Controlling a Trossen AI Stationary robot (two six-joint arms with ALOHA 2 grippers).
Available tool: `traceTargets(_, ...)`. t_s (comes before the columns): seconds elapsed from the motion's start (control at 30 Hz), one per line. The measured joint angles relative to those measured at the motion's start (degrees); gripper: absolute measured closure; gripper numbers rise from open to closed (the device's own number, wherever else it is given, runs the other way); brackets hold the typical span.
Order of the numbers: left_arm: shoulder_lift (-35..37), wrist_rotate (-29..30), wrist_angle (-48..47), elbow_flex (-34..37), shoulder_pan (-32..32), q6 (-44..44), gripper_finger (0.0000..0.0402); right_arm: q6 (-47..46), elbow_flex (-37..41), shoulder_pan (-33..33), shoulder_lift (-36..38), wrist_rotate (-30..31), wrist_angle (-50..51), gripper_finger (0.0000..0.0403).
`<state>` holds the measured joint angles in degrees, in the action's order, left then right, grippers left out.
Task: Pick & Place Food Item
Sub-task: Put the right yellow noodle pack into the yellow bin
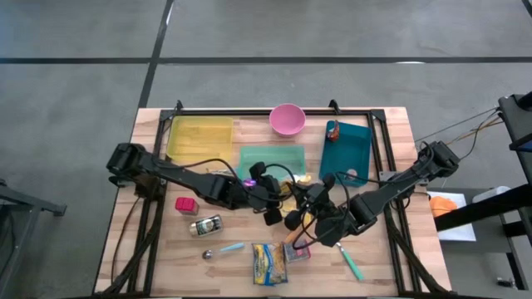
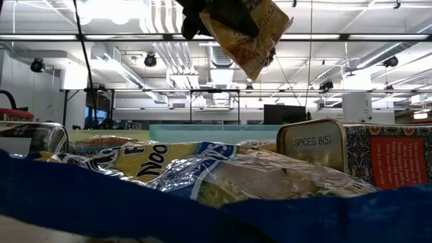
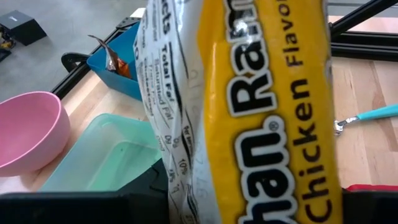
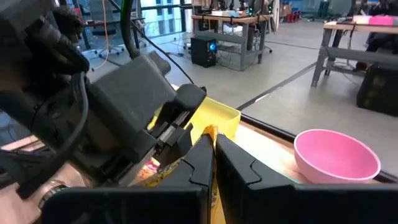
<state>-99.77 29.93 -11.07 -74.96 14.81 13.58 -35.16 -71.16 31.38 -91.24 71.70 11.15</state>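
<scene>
High view: both dark arms reach inward from the counter's [image 1: 158,249] outer edges and meet over its middle, just in front of the pale green plastic tray [image 1: 272,158]. The left tool [image 1: 278,189] is clamped on a yellow crinkled ramen noodle packet [image 3: 249,112] — in the left wrist view the wrapper fills the frame, hanging lengthwise past the fingers. The low view shows that same packet [image 2: 246,30] lifted clear of the counter, dangling tilted from dark fingers near the ceiling lights. The right tool [image 4: 214,171] sits close beside the left one with its fingers pressed together; whether they pinch the packet's edge cannot be told. Around them lie a pink round bowl [image 1: 288,119], a yellow plastic tray [image 1: 199,135], a teal plastic tray [image 1: 346,149] and — nearer the front edge — a second blue-and-yellow noodle packet [image 1: 268,263].
</scene>
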Motion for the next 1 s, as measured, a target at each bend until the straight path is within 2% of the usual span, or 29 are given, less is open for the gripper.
traceTargets(0.13, 0.4, 0.0, -0.3, 0.0, 0.0, 0.0, 0.0257, 2.2, -0.2, 0.0, 0.0, -0.8, 0.0, 0.0363)
traceTargets(0.4, 0.5, 0.0, -2.8, 0.0, 0.0, 0.4, 0.0257, 2.6, -1.2, 0.0, 0.0, -1.0, 0.0, 0.0239)
traceTargets(0.57, 1.6, 1.0, -6.3, 0.0, 0.0, 0.8, 0.0257, 5.3, -2.6, 0.3, 0.1, -1.0, 0.0, 0.0185)
traceTargets(0.83, 7.0, 5.8, -14.4, 0.0, -0.2, 2.6, 0.0257, 8.6, -3.5, 1.1, 0.1, 3.3, 1.8, 0.0165)
traceTargets(1.0, 11.7, 6.7, -20.9, 0.4, -2.2, 3.8, 0.0257, 2.6, -3.5, 1.1, 0.4, 2.6, 8.9, 0.0165)
